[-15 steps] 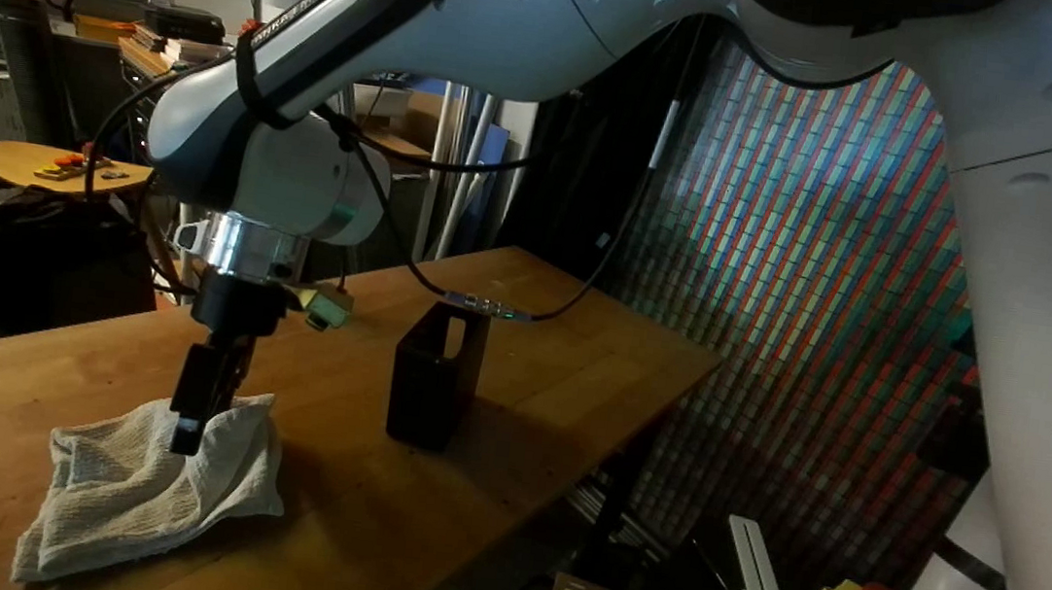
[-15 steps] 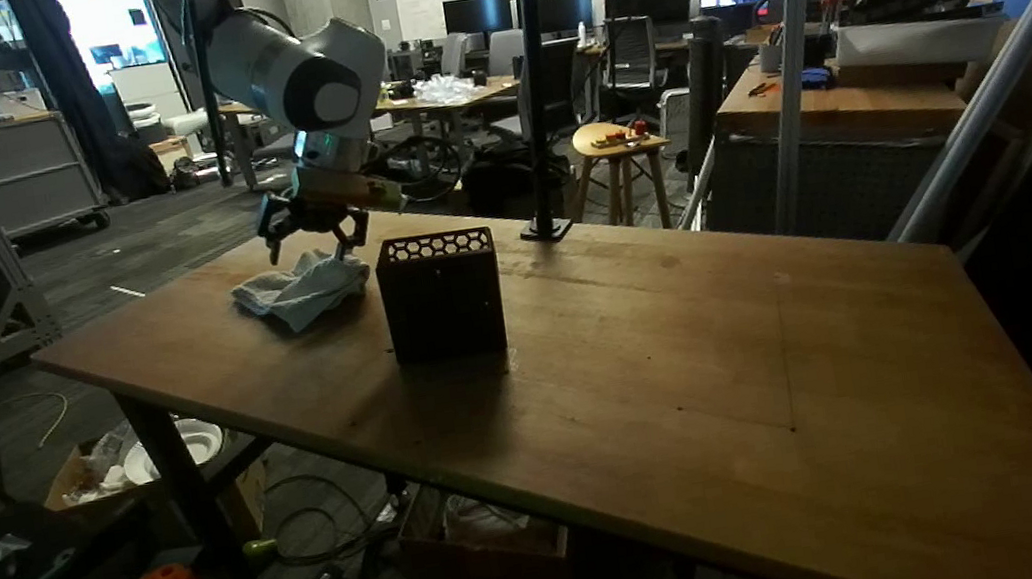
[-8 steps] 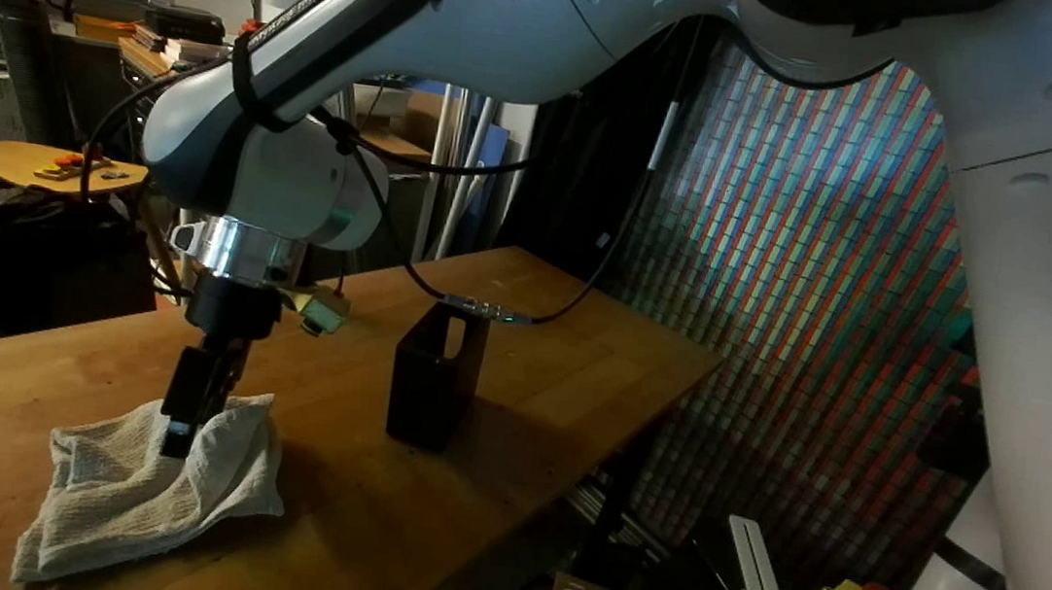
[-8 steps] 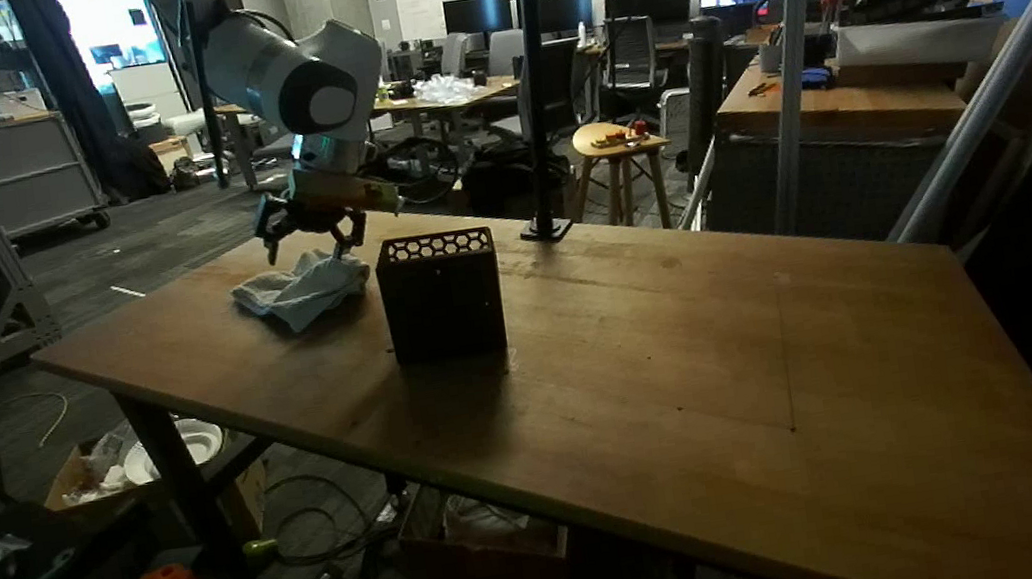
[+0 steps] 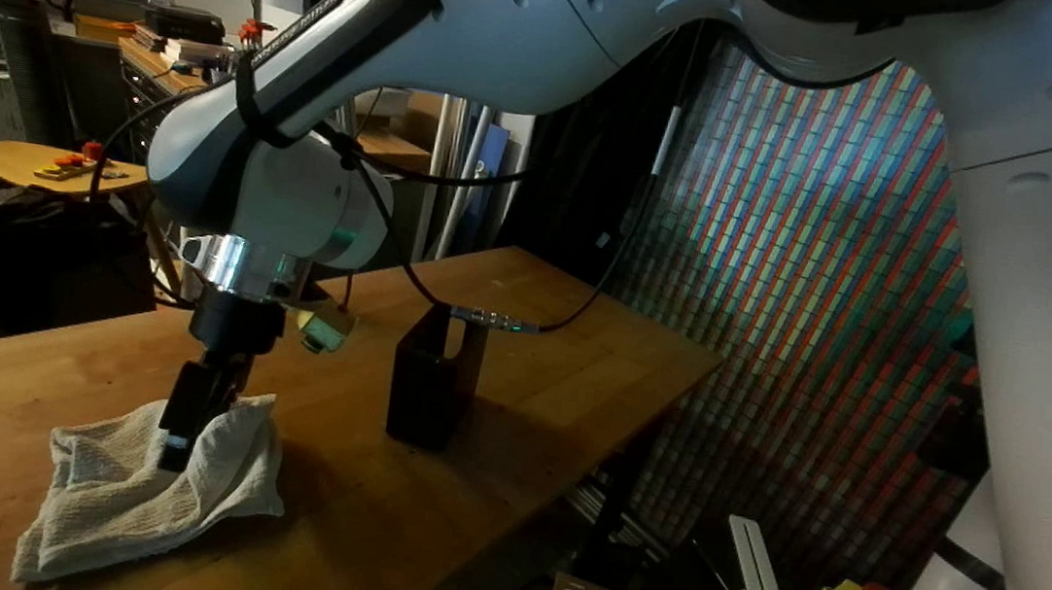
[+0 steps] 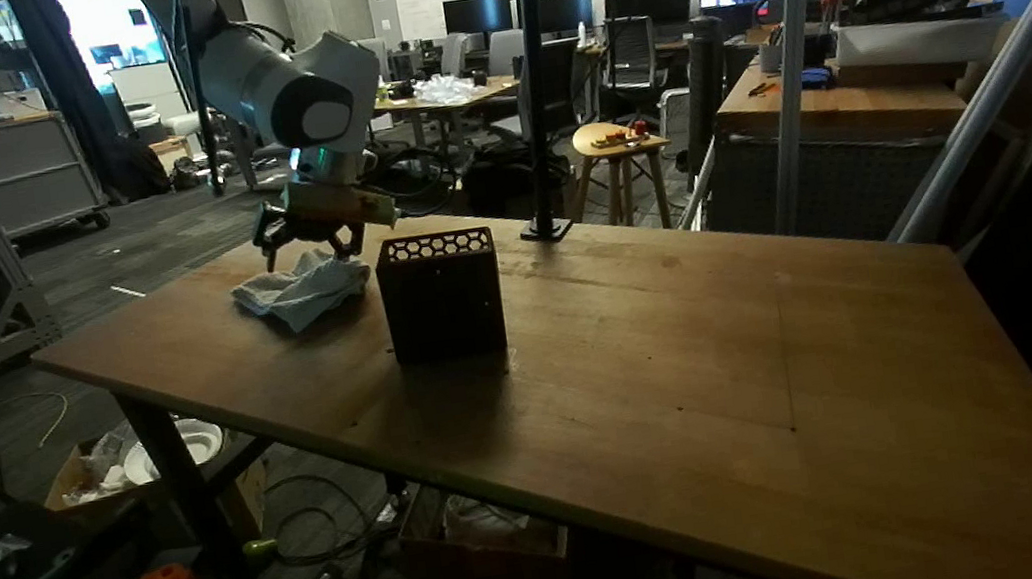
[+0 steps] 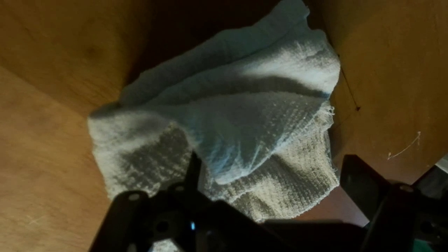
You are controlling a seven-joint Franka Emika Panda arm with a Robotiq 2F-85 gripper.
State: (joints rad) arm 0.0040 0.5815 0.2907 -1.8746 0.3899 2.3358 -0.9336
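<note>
while the gripper (image 7: pixel 272 159) hangs low over the crumpled cloth (image 7: pixel 241 119), its fingers (image 7: pixel 364 185) are spread pretty wide: in the wrist view one overlaps the cloth and the other sits out past its edge. can't tell if either one's actually touching it. the cloth is lying on the wooden table (image 6: pixel 690 376), near an upright, honeycomb-topped black box (image 6: pixel 444 305).

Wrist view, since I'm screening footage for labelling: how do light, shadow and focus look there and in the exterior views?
Wrist view: dim, the hand soft and nearly black, the cloth lit in patches, deep shadow on the table beside it; in an exterior view, a window washed out and the dark box throwing a shadow toward the camera.
</note>
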